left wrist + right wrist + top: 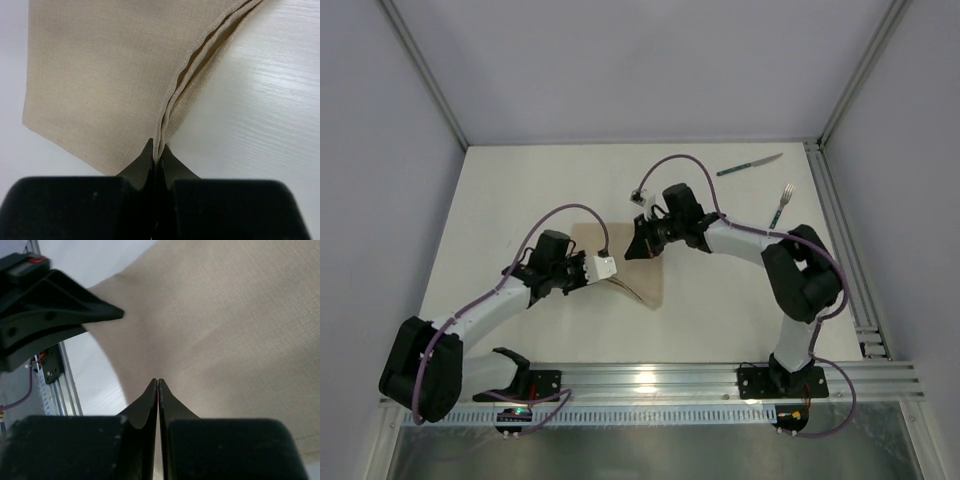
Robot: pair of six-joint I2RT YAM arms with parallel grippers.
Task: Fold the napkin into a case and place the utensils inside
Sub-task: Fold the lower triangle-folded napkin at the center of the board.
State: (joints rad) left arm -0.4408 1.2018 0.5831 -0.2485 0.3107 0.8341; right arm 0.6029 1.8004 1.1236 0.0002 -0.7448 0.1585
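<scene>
Now only the left end effector (159,150) clamps the napkin (100,75); a steady grip should keep its layered edges aligned.

walls (620,60): plain grey | table (520,190): white (faint wood grain) | near rail (660,378): aluminium, glare

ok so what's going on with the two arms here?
Both arms are over the napkin in the middle of the table. The left gripper is shut on a layered, folded edge of it. The right gripper is shut too, but empty, above the cloth. The napkin is only partly folded, not yet a case. The knife and fork lie untouched at the far right, apart from the cloth.
</scene>
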